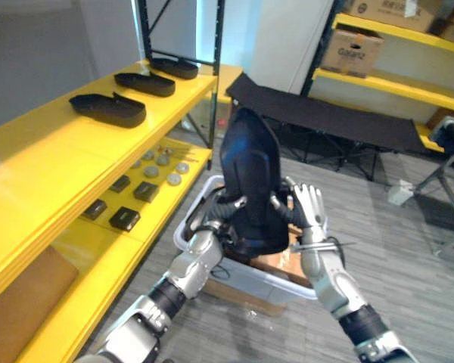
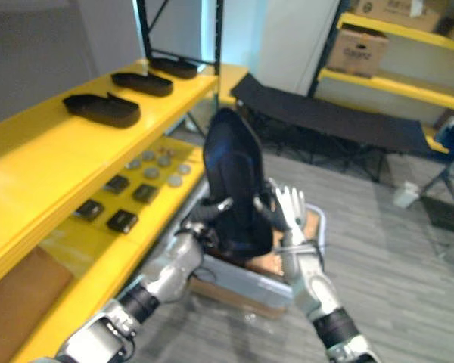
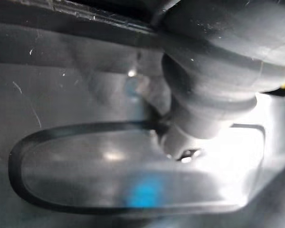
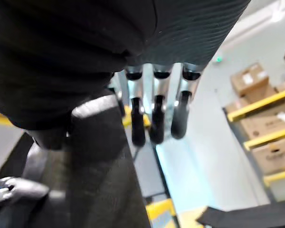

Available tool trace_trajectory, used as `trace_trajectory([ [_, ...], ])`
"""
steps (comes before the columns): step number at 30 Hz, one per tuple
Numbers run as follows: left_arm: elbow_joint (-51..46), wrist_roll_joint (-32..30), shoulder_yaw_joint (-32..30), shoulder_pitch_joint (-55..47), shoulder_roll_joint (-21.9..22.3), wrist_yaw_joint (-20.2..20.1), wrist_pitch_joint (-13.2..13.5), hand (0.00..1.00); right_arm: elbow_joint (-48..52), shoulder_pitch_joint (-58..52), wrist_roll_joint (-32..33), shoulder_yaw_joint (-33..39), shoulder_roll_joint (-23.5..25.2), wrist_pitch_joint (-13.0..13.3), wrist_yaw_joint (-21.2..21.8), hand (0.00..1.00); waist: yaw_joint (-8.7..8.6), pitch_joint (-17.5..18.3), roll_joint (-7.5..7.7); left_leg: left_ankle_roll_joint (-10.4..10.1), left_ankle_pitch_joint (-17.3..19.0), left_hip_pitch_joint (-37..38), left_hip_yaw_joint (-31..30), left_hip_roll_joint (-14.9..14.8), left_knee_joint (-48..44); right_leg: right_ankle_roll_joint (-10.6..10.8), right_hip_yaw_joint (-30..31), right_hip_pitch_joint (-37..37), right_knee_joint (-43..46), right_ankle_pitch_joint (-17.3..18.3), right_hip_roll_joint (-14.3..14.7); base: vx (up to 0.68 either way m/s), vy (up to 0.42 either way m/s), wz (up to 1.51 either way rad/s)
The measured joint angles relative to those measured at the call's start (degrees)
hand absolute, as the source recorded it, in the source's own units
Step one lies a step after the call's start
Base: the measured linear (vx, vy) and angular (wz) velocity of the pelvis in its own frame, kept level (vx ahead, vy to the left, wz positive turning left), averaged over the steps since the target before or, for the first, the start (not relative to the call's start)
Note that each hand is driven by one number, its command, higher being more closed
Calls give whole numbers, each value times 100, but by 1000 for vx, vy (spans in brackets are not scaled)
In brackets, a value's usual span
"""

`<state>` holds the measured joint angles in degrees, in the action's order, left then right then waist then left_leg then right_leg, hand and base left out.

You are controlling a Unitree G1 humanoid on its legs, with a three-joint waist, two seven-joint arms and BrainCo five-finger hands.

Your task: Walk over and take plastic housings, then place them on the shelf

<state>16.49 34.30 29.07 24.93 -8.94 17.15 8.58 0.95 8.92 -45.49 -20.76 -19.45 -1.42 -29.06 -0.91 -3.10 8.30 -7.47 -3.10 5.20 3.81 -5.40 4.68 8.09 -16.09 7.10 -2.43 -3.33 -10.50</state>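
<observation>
While it stands upright above the bin (image 1: 184, 231), the housing (image 1: 250, 170) sits between both hands: left hand (image 1: 216, 215) at 7 o'clock curling round it, right hand (image 1: 309, 206) at 3 o'clock pressing straight-fingered. The shelf (image 1: 53, 155) lies at 9 o'clock.

Black housing (image 1: 250, 166), yellow shelf (image 1: 60, 151) (black uprights (image 1: 219, 38)), grey streaked floor (image 1: 393, 249)

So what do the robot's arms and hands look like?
Both arms are chunky silver-grey tubes with black bands at the joints: the left arm and the right arm. The right hand has slim silver fingers with dark tips, and a silver wrist. The left hand looks dark.
</observation>
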Motion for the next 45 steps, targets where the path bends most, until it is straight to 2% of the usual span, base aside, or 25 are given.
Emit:
trace_trajectory([
  [2,-653,-1082,-242,-51,20,192,233,100,714,-100,173,248,-65,184,-79,0,-11,-1,-1,4,13,28,70,3,1,-1,56,-22,20,2,-6,-26,2,-14],
  [3,-785,-1360,-293,-52,36,246,294,100,852,-105,200,305,-98,264,-114,0,-8,-1,-1,5,20,53,99,3,1,-3,69,-17,26,5,-8,-29,4,-16],
  [5,-1179,-2309,-533,-47,45,356,462,100,1413,-104,174,734,-322,613,-239,0,-14,1,-8,12,48,114,177,8,7,-3,165,-31,60,15,-16,-33,8,-18],
  [7,-1218,-2922,-859,-74,43,502,490,100,1798,-89,83,1300,-507,805,-390,0,-23,4,-15,13,48,116,237,12,26,2,218,-106,99,19,-23,-50,7,-16],
  [10,-1207,-3919,-1698,-459,-109,774,423,100,2069,-89,97,2433,-548,1008,-631,0,-198,25,-57,14,48,142,298,11,28,0,268,-123,98,22,-24,-32,4,-11],
  [12,-1196,-4631,-2188,-748,-343,964,308,100,2054,-182,654,3269,-550,1236,-616,0,-316,30,-109,15,51,152,324,12,31,3,298,-133,88,24,-23,-14,5,-8],
  [13,-1196,-4776,-2287,-796,-409,998,280,100,2048,-241,837,3503,-548,1292,-617,0,-320,31,-122,13,53,149,339,12,31,3,318,-148,84,24,-21,-16,5,-11],
  [15,-1198,-5265,-2687,-955,-506,1110,233,100,1887,-487,1816,4337,-483,1589,-560,0,-332,85,-205,14,54,78,376,14,31,10,352,-246,84,17,-22,-8,4,-9],
  [17,-1248,-5480,-2933,-1097,-527,1136,207,100,1655,-678,2586,4770,-229,1755,-461,0,-348,122,-259,13,55,73,406,10,29,9,375,-273,84,17,-20,6,2,-6],
  [19,-1478,-5565,-3145,-1390,-513,1137,164,100,1382,-940,3287,5000,197,1902,-337,0,-436,161,-316,11,56,65,429,9,28,9,386,-288,81,16,-20,10,0,-5],
  [20,-1637,-5556,-3266,-1608,-446,1135,162,100,1181,-1205,3703,5093,516,1915,-266,0,-461,181,-350,7,59,60,443,9,28,9,398,-298,76,16,-19,6,2,-4],
  [21,-1720,-5554,-3327,-1725,-368,1136,161,100,1061,-1368,3843,5117,681,1905,-234,0,-469,190,-366,4,64,61,451,9,27,9,405,-299,70,16,-19,2,5,-6],
  [23,-2121,-5406,-3447,-2313,-1,1123,202,100,619,-2086,4226,5085,1305,1877,-129,0,-484,228,-430,3,110,65,474,3,28,9,443,-307,42,17,-11,0,7,-8],
  [26,-2447,-4960,-3446,-3032,520,1112,400,100,-53,-2867,4702,4853,2028,1816,105,0,-481,246,-460,4,149,69,497,-1,29,10,501,-311,-5,17,-2,1,7,-8],
  [29,-2470,-4368,-3400,-3438,829,1100,477,100,-955,-3176,5126,4601,2373,1625,480,0,-475,255,-473,-5,189,69,520,-2,30,-6,516,-319,-11,34,-2,-10,10,-4],
  [32,-2470,-3875,-3428,-3549,892,1051,557,100,-1646,-3099,5648,4337,2413,1599,802,0,-447,255,-475,-7,209,59,556,-4,31,9,532,-344,-11,49,-3,-17,9,-4],
  [36,-2609,-3815,-3940,-3563,912,1067,593,100,-1725,-2786,5659,3791,2370,1587,976,0,-379,256,-481,-9,208,-54,483,-3,30,9,484,-401,-10,48,-3,1,0,7],
  [39,-2876,-3755,-4401,-3586,946,1237,595,100,-1724,-2565,5656,3479,2335,1616,1059,0,-190,260,-470,5,176,-246,152,39,29,55,141,-331,-9,66,-48,35,-9,61],
  [42,-3229,-3758,-4987,-3611,954,1506,599,100,-1728,-2147,5653,3104,2242,1619,1085,0,114,244,-443,39,81,-525,-554,145,18,127,-602,-145,0,140,-116,87,-22,126],
  [44,-3463,-3790,-5389,-3646,1004,1699,601,100,-1756,-1683,5585,2798,2057,1627,1168,0,415,206,-416,45,-17,-739,-1184,267,2,149,-1282,65,1,157,-146,86,-22,140],
  [45,-3498,-3813,-5477,-3656,1008,1755,601,100,-1783,-1543,5568,2742,1997,1627,1176,0,519,162,-406,50,-26,-746,-1340,301,2,149,-1429,139,1,157,-151,71,-7,132],
])
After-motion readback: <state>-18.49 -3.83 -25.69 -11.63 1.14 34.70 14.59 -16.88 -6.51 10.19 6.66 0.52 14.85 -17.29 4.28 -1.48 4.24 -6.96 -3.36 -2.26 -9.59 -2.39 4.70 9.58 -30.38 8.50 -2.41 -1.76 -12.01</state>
